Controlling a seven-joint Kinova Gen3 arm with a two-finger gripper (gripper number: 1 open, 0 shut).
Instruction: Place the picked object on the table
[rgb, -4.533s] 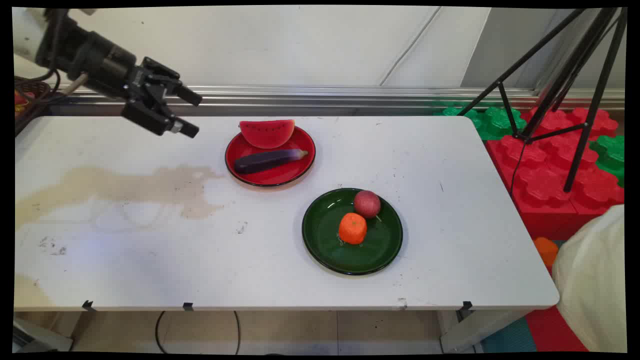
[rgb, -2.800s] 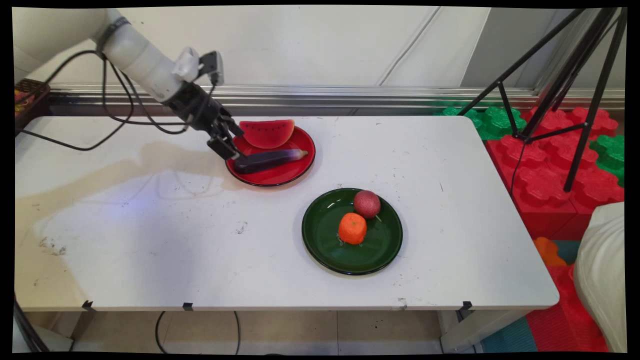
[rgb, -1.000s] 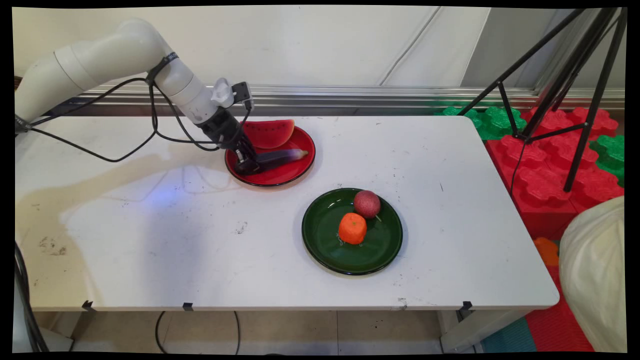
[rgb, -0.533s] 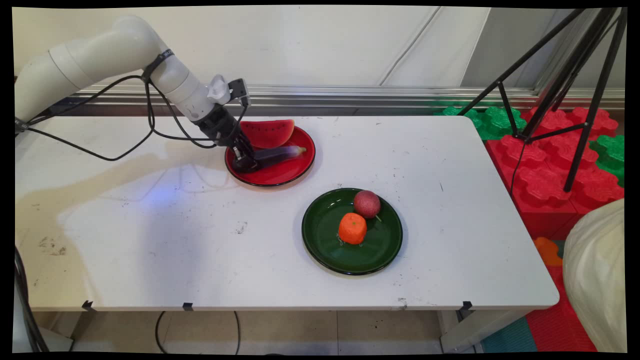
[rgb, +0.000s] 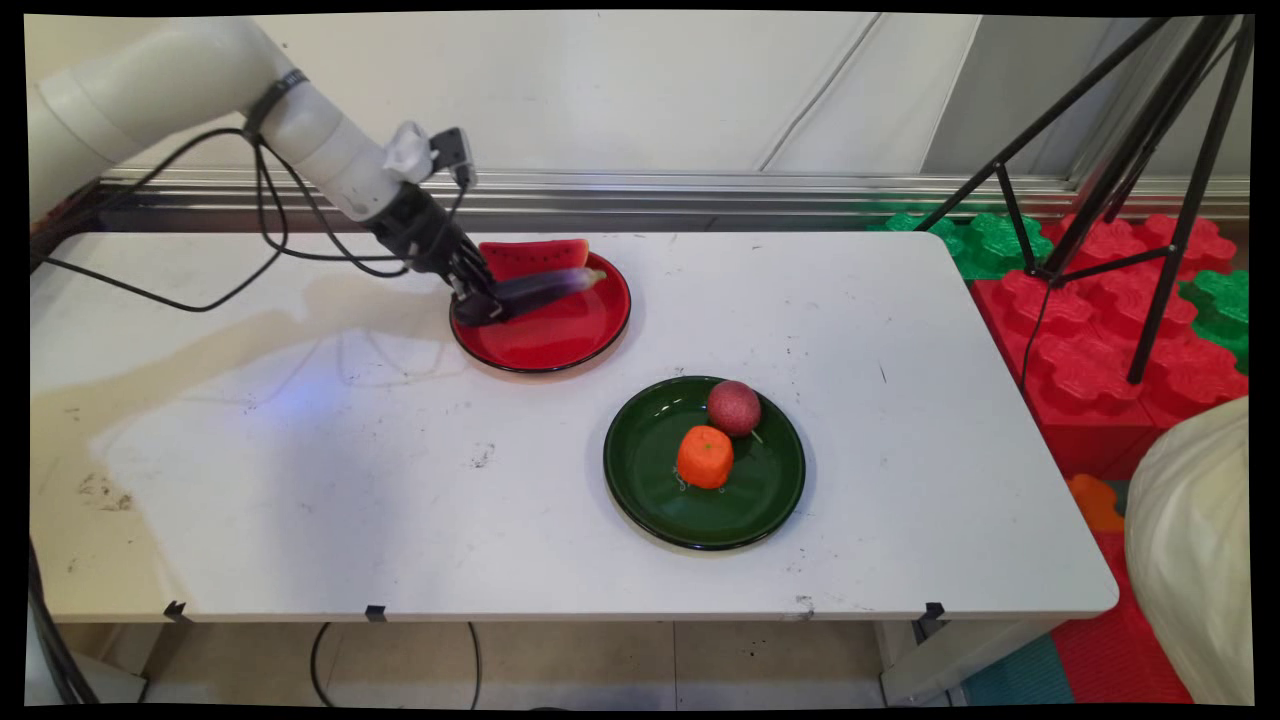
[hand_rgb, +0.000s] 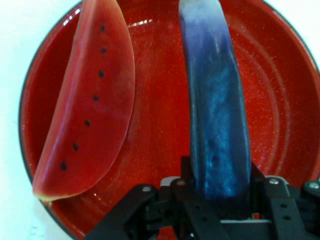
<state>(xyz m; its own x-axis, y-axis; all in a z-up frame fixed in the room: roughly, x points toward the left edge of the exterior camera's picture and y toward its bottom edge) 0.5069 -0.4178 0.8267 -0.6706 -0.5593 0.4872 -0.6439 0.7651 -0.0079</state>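
— Two things I can't make out fully: how much of the eggplant (rgb: 545, 285) is tucked inside my gripper (rgb: 478, 306), and where its far tip ends in my hand view, since the picture's top edge cuts it off.

— What is your gripper doing?

— It is clamped on the eggplant's blunt end. In the hand view, the purple body (hand_rgb: 217, 125) runs up from between my fingers (hand_rgb: 187, 175), whose tips are hidden beside it. It is held above the red plate (rgb: 560, 345), slanting up toward the right, its tip in front of the watermelon slice (rgb: 530, 255).

— Anything else hidden?

— My linkage covers the plate's left rim in the main view. In the hand view, the plate (hand_rgb: 160, 120) is cut off at the top and bottom, and the slice (hand_rgb: 90, 105) lies along its left side, clear of the eggplant.

— And the surface?

— A white table (rgb: 900, 330), scuffed, with my arm's wide tan shadow (rgb: 70, 420) on its left part. Nearer the camera sits a green plate (rgb: 660, 500) with an orange (rgb: 705, 456) and a dark red round fruit (rgb: 734, 407) just beside each other.

— The room?

— A pale wall with a metal rail (rgb: 700, 190) behind the table. Red and green foam blocks (rgb: 1090, 360) lie to the right, with a black tripod (rgb: 1150, 150) standing on them. A pale bulky shape (rgb: 1195, 540) at the right edge is cut off; I can't tell what it is.
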